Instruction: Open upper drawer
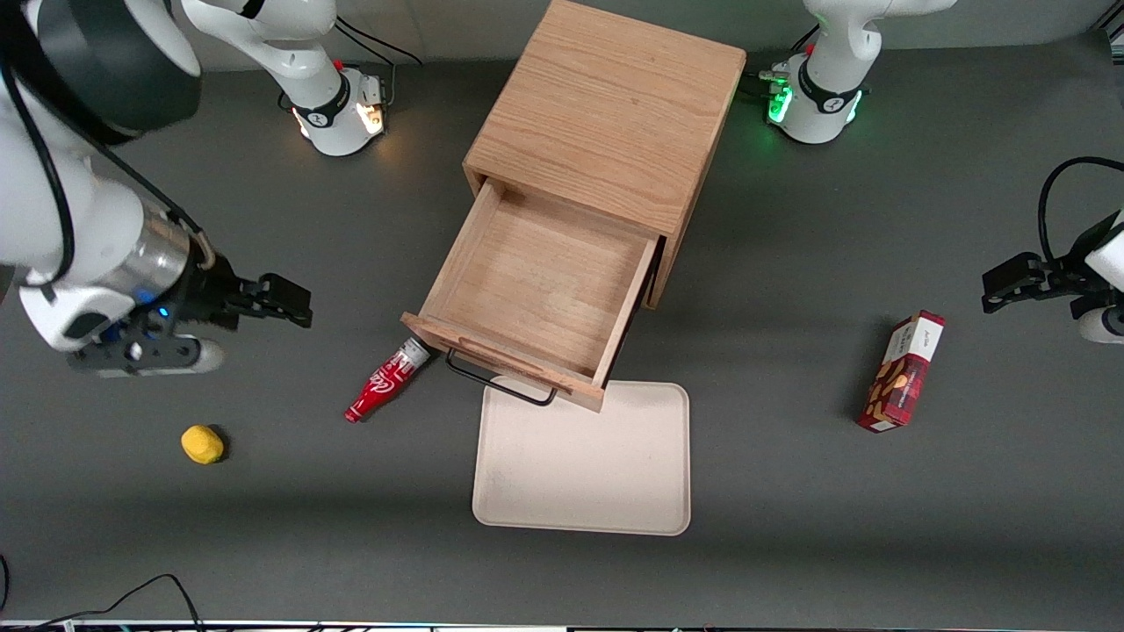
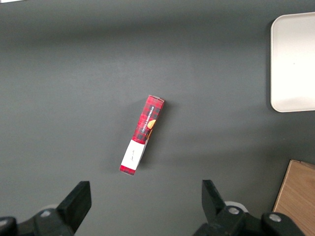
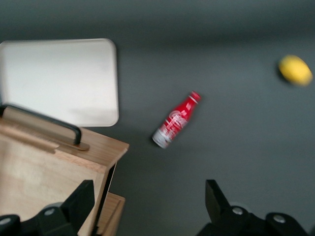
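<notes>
Centre of the front view: upper drawer (image 1: pixel 536 290), pulled well out of the cabinet (image 1: pixel 606 114), its black wire handle (image 1: pixel 499 384) overhanging the cream tray (image 1: pixel 584 465). Left of frame, well apart: gripper (image 1: pixel 294 303), fingers spread wide, grasping nothing. Bare table (image 1: pixel 790 527) between; red bottle (image 1: pixel 386 382) beside the drawer's corner.

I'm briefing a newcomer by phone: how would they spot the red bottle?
Find the oak cabinet with its upper drawer pulled out. Beside that drawer's front corner, toward the working arm's open claw, lies the red bottle. Unlike the yellow fruit, it is long and red-capped.
</notes>
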